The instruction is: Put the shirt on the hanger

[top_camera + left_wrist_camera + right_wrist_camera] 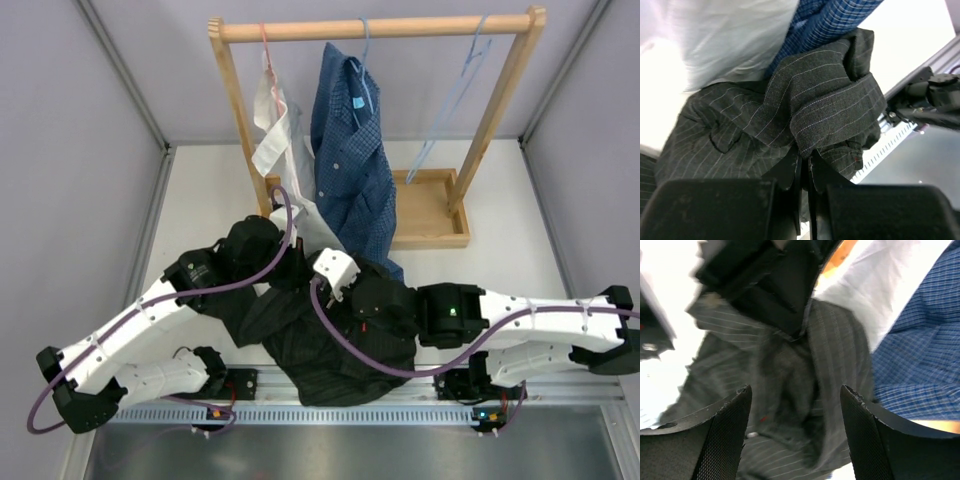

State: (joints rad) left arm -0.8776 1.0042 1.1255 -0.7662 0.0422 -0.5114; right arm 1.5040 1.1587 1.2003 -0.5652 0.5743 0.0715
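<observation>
1. Left tool (805,161): clenched. In the left wrist view I see both fingers pressed together on a raised fold of the shirt (325,345), and the pinstriped cloth bulges out just above the fingertips.
2. Right tool (796,391): released. In the right wrist view its fingers (732,432) stand wide apart with nothing between them; the shirt lies beyond the gap, with a small red tag visible on it.
3. Shirt: bunched in a dark heap on the counter (200,200), at the near edge between the two arms. Its lower part drapes over the metal rail (400,410) by the arm bases. Its far edge meets the hem of the blue checked shirt (350,160).
4. Hanger (452,105): hooked on the top bar of the wooden rack (380,28), at the right end, bare and tilted. It is well apart from the shirt.
5. Other items on the rack: the blue checked shirt hangs mid-bar; a white garment (275,130) hangs at the left end. From the overhead view I cannot tell which side of the shirt faces up.
</observation>
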